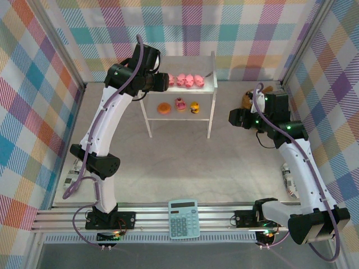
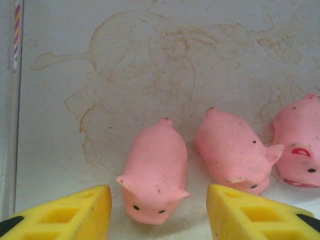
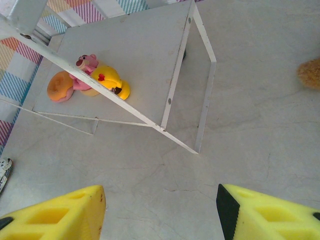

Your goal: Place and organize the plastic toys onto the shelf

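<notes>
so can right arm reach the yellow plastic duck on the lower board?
Probably: right tool, open, faces white two-tier shelf's open side; must slip between thin legs, under the top, to the yellow duck.

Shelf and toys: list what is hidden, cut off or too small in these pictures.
- Left wrist view: the rightmost pig is cut off by the frame's right edge.
- Right wrist view: the shelf has its top edge across the cupcake piece, hiding its middle; the brown plush is cut off by the right edge.
- Top view: the row of pigs is too small to show faces.
</notes>
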`<state>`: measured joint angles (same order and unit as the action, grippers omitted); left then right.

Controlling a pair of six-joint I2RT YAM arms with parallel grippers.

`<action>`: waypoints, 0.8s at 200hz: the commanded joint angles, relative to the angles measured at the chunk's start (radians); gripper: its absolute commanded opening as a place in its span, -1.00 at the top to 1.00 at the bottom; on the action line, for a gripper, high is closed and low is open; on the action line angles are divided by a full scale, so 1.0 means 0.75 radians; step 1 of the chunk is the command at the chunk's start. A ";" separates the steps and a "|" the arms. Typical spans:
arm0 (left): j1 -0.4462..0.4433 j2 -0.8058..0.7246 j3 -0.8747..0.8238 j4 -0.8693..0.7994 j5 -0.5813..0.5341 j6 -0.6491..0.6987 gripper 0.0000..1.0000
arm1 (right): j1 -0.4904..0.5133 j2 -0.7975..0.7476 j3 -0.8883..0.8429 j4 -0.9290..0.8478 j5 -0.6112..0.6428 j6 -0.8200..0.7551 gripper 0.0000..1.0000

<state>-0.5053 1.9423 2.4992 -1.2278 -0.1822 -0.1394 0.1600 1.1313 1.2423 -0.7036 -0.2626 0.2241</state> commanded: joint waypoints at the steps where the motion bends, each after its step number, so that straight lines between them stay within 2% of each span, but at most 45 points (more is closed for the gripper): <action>1: 0.013 -0.002 0.034 0.015 0.029 -0.003 -0.07 | -0.007 -0.023 0.021 0.011 -0.003 0.001 -0.24; 160: -0.010 -0.030 0.026 0.056 0.124 -0.043 -0.03 | -0.007 -0.048 0.025 0.001 -0.003 -0.002 -0.24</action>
<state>-0.5076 1.9423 2.4992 -1.2198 -0.1146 -0.1535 0.1600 1.1133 1.2423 -0.7040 -0.2626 0.2237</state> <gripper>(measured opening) 0.516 0.617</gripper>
